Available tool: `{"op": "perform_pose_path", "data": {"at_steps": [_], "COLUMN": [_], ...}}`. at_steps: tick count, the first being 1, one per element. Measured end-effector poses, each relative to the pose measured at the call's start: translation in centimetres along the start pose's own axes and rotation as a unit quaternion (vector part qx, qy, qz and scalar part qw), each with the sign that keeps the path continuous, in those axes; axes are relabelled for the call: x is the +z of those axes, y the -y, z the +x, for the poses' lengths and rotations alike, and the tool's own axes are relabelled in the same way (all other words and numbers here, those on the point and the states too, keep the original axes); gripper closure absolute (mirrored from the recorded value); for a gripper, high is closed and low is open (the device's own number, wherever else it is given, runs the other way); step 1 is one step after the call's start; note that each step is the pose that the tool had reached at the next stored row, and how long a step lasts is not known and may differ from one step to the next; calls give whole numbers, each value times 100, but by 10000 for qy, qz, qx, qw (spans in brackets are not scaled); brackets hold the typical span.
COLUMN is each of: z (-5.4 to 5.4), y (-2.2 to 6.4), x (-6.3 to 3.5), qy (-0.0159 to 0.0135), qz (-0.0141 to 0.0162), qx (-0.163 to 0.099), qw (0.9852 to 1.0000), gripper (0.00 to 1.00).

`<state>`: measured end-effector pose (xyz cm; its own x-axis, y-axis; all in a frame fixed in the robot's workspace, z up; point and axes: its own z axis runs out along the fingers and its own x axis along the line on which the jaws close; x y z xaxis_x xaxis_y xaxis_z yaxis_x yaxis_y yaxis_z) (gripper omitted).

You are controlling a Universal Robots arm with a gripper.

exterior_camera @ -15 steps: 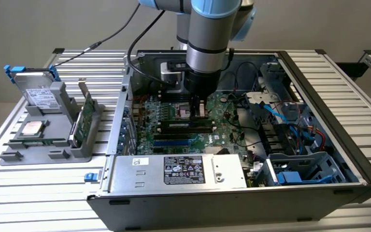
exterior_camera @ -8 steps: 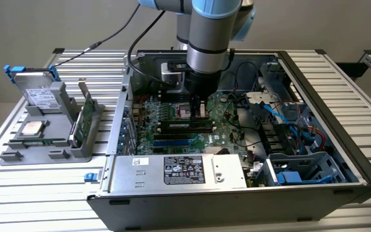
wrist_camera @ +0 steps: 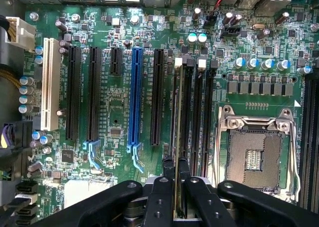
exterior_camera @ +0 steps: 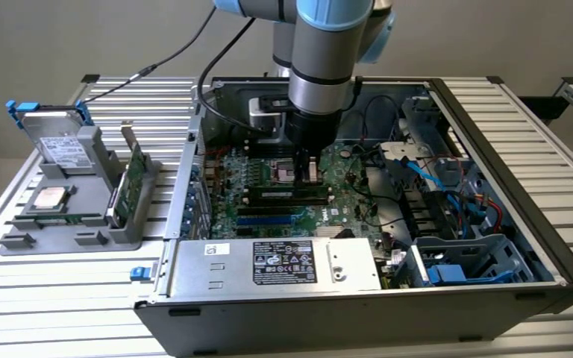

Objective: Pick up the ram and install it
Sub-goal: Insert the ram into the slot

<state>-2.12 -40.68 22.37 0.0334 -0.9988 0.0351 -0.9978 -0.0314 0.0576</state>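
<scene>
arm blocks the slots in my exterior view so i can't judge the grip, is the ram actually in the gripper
Observer: Yes, in the wrist view the gripper is shut on the ram, seen edge-on.
Operator: is it lined up
Observer: It runs along the white-latched memory slot beside a black expansion slot; seated or not, I cannot tell.
Operator: anything crowding it
Observer: No, the processor socket sits apart and is empty.

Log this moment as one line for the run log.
gripper: shut on ram | ram: edge-on, aligned along memory slots on motherboard | seated: cannot tell
</scene>
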Motion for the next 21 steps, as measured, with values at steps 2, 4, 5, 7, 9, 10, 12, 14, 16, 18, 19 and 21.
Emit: {"op": "perform_pose_path", "data": {"at_steps": [2, 4, 5, 7, 9, 10, 12, 14, 16, 18, 19, 21], "z": [0, -1, -1, 0, 0, 0, 1, 1, 0, 0, 1, 0], "y": [0, 2, 3, 5, 11, 16, 30, 38, 41, 41, 41, 41], "x": [2, 12, 14, 14, 15, 15, 13, 12, 13, 14, 16, 25], "qy": [1, 3, 2, 0, 1, 2, 0, 0, 2, 2, 2, 2], "qz": [-3, -9, -13, -19, -21, -22, -25, -22, -21, -21, -21, -21], "qx": [0, -1, -1, -1, -1, 0, 2, 1, -1, -1, -1, -1], "qw": [10000, 10000, 10000, 10000, 10000, 10000, 10000, 10000, 10000, 10000, 10000, 10000], "gripper": [86, 86, 86, 86, 86, 86, 86, 86, 86, 86, 86, 86]}}
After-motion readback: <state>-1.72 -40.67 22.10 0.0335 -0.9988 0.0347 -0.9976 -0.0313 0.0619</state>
